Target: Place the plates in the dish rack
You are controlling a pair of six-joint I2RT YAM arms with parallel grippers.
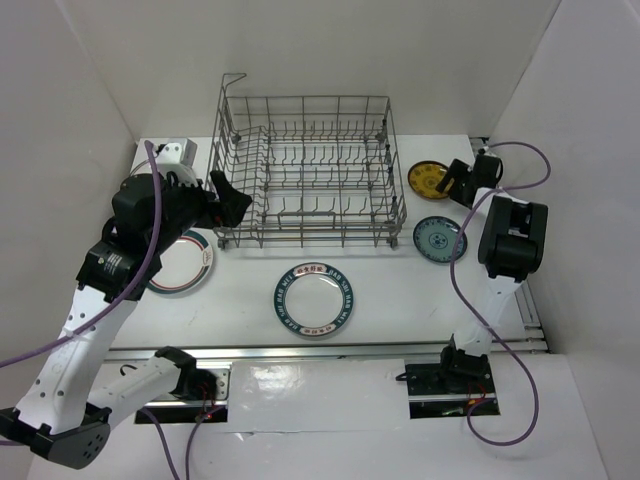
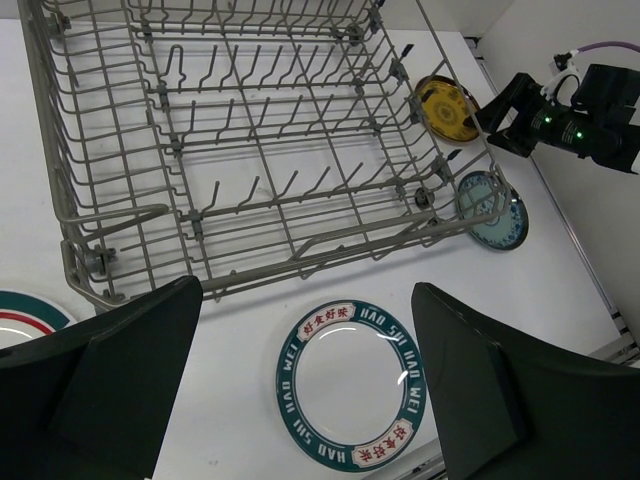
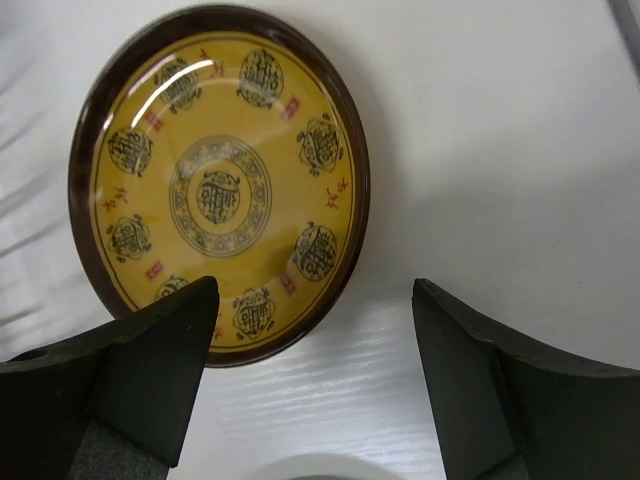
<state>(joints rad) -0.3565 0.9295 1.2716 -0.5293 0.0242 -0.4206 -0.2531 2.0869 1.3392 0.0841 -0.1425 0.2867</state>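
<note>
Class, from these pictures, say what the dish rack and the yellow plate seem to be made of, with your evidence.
The dish rack: thin grey metal wire with a dull sheen; the open grid and upright tines show it. The yellow plate: glossy, with sharp light glints and a printed pattern; glazed ceramic or melamine, and the look cannot settle which.

1. The white table (image 1: 400, 290) carries the dish rack (image 1: 305, 240), a grey wire basket standing at its far middle.
2. A yellow plate (image 1: 428, 180) lies flat just right of the rack's far half.
3. A teal-blue patterned plate (image 1: 436, 238) lies flat near the rack's near right corner, apart from the yellow one.
4. A lettered-rim plate (image 1: 315, 299), white in the middle, lies flat in front of the rack, not touching it.
5. A teal-rimmed white plate (image 1: 190, 265) lies left of the rack's near corner, partly hidden.
</note>
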